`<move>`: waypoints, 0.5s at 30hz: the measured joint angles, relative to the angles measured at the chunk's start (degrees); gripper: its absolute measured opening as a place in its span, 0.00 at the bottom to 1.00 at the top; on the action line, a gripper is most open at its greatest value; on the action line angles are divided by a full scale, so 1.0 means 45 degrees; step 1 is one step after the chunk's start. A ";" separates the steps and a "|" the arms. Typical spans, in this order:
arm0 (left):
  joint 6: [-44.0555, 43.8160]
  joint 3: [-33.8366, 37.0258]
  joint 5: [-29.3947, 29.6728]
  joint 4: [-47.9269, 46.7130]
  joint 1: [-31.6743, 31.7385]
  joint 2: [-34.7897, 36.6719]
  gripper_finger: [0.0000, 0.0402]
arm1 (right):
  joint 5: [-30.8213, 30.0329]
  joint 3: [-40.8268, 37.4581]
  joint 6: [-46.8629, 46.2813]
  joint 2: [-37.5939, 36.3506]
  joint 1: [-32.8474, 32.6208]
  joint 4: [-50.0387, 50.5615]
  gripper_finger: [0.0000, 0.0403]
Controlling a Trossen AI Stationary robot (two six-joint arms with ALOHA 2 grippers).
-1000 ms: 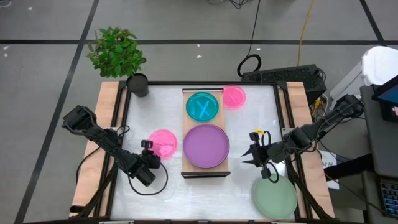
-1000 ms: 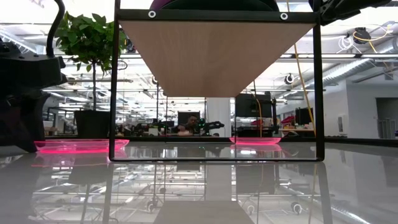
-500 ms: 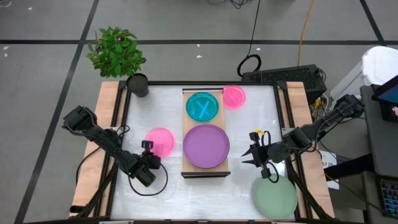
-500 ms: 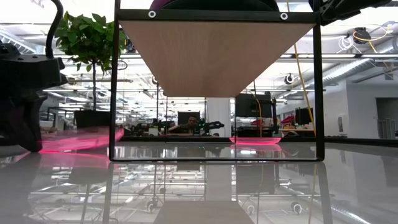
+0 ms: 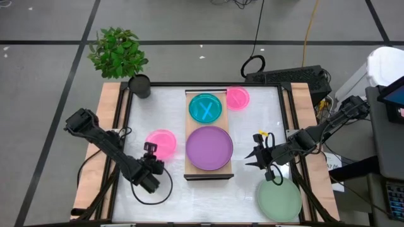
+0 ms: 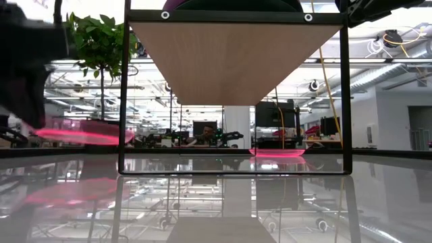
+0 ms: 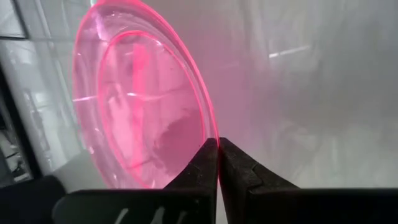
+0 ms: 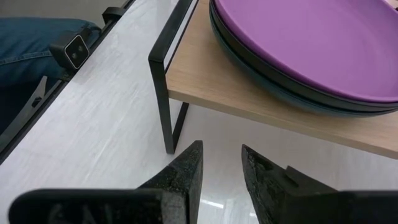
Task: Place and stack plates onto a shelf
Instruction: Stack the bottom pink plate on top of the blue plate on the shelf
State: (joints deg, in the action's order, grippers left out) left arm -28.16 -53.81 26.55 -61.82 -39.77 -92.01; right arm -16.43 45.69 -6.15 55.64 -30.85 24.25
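Now my left end effector (image 7: pixel 217 163) is clamped on the rim of a translucent pink plate (image 5: pixel 161 142), its two fingers (image 7: pixel 200 167) pressed together with only the thin edge between them. From table height the plate (image 6: pixel 79 132) sits tilted, clear of the table (image 5: pixel 246 135), with its pink reflection below it. It extends ahead of this end effector (image 5: pixel 149 165), and the shelf (image 5: pixel 189 165) lies just beyond the plate's far side.

My right end effector (image 8: pixel 219 169) hangs with its fingers parted and nothing between them, just off the near corner of the shelf (image 8: pixel 261 99), close to its dark metal leg (image 8: pixel 166 102). Right ahead of it a purple plate (image 8: pixel 323 43) rests on a darker plate (image 8: pixel 273 78) on the wooden board. Farther along the board from this end effector (image 5: pixel 254 156) lies a cyan plate (image 5: pixel 205 108), and off the board's far end a second pink plate (image 5: pixel 237 98) lies on the table. A pale green plate (image 5: pixel 279 198) lies on the table behind my right end effector, toward the table's near corner. A potted plant (image 5: pixel 118 52) stands at the far corner beyond my left arm.
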 joint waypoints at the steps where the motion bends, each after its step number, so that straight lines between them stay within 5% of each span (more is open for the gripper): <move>1: 0.0027 -0.0268 0.0017 -0.0389 0.0000 0.0005 0.02 | 0.0000 0.0000 0.0000 0.0000 -0.0005 0.0000 0.23; 15: 0.1601 -0.3886 0.0924 -0.5335 0.0613 0.0029 0.01 | 0.0000 0.0000 -0.0044 0.0000 0.0000 0.0000 0.23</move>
State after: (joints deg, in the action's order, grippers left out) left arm -20.96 -71.30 30.71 -85.83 -37.01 -91.88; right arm -16.43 45.69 -6.35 55.64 -30.85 24.25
